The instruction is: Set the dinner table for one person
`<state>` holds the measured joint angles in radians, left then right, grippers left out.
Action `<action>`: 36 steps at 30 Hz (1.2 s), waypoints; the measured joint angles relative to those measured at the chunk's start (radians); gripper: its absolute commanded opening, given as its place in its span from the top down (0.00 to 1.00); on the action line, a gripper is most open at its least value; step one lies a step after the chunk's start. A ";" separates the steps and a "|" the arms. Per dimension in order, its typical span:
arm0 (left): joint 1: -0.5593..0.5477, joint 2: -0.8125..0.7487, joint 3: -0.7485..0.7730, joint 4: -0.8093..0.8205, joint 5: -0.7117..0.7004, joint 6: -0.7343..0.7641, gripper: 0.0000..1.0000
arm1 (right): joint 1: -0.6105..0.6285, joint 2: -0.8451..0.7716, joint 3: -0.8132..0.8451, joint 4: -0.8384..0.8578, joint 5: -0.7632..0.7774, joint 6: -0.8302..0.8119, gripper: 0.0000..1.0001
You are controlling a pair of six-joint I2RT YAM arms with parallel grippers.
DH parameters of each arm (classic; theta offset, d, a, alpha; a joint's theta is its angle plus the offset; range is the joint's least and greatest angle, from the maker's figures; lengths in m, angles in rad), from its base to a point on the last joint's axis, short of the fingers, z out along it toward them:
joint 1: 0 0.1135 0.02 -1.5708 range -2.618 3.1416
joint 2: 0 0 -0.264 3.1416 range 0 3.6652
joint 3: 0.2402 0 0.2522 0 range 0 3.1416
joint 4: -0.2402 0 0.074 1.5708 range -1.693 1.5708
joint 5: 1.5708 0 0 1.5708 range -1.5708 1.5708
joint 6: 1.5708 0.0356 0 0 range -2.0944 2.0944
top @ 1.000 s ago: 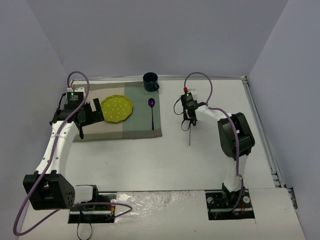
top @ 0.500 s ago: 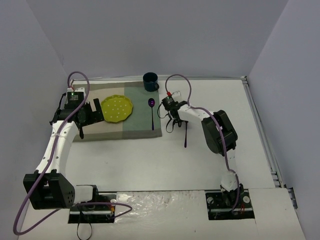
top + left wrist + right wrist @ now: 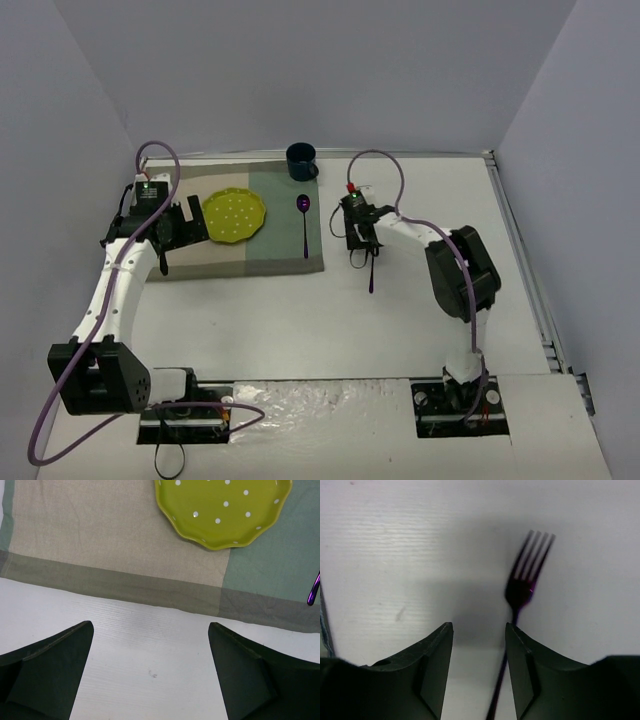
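- Left gripper [image 3: 150, 630]: fingers spread wide, nothing held, positioned over the dinner table [image 3: 300, 330] at the near edge of the placemat [image 3: 100, 540].
- Polka-dot plate [image 3: 234, 215]: on the placemat; nothing in it.
- Mug [image 3: 301, 160]: at the placemat's far edge; contents cannot be determined.
- Spoon [image 3: 304, 225]: on the green half, right of the plate.
- Right gripper [image 3: 479, 630]: fingers partly apart, clamping nothing. The handle of the fork [image 3: 527, 575] runs between them, close to the right-hand finger.
- Fork location: appears to lie on bare tabletop, just right of the placemat.
- Step in hand, judged: letting go of the fork. Open further, then move clear, leaving the fork where it lies.
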<state>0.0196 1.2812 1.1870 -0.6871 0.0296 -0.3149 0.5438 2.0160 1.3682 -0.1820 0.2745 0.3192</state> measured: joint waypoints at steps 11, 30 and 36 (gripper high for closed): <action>-0.015 0.000 0.000 -0.003 0.007 0.000 0.03 | -0.131 -0.272 -0.273 0.161 -0.121 0.071 0.52; -0.670 0.256 0.227 0.101 -0.158 -0.169 0.03 | -0.146 -0.902 -0.413 0.151 0.010 0.077 0.02; -0.836 0.557 0.474 0.153 -0.221 -0.241 0.06 | -0.146 -1.153 -0.471 0.106 0.087 0.101 0.00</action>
<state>-0.8165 1.8381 1.6614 -0.5344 -0.1914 -0.5557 0.3981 0.8629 0.8973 -0.0758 0.3613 0.4207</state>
